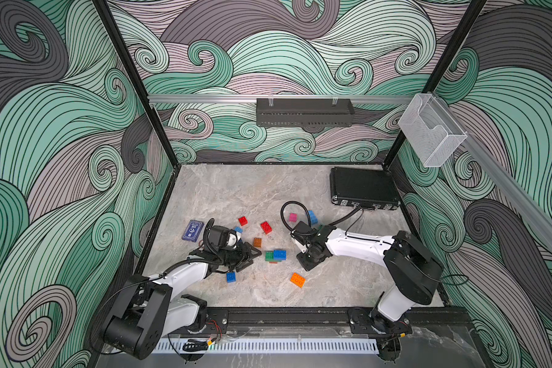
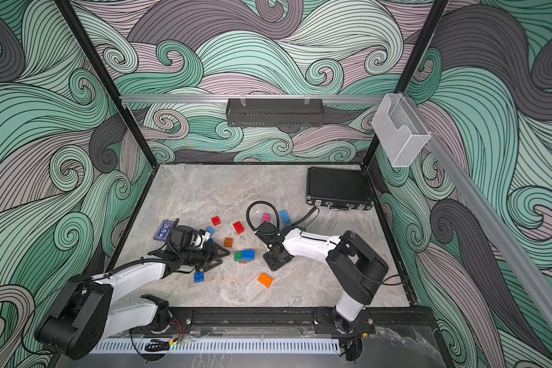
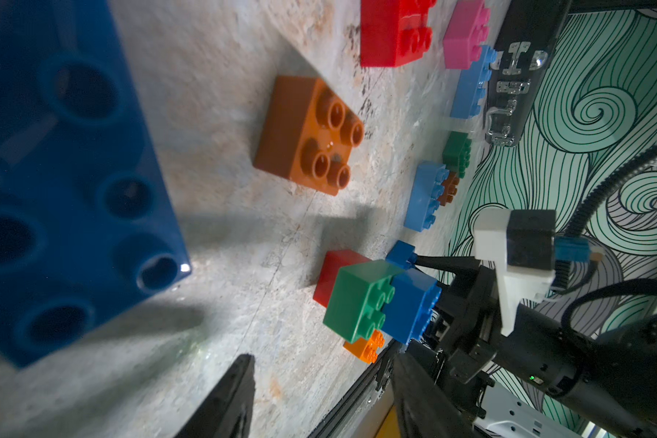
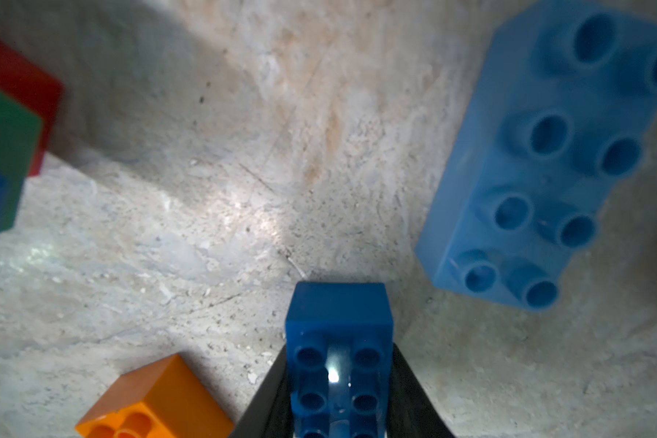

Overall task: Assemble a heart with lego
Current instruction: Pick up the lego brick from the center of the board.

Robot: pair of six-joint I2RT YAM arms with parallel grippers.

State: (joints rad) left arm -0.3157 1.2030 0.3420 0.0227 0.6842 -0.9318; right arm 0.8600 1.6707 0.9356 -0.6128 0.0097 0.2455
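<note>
Lego bricks lie scattered mid-table. A joined cluster has a green and a blue brick on top of a red one. In the right wrist view my right gripper is shut on a dark blue brick, low over the table to the right of the cluster; from above the gripper hides it. My left gripper stands open just left of the cluster, nothing between its fingers. Loose bricks: red, pink, light blue, brown-orange, blue, orange.
A black case lies at the back right corner. A flat dark blue card box sits at the left, beside my left wrist. A light blue oblong brick lies near my right gripper. The black rail runs along the front edge.
</note>
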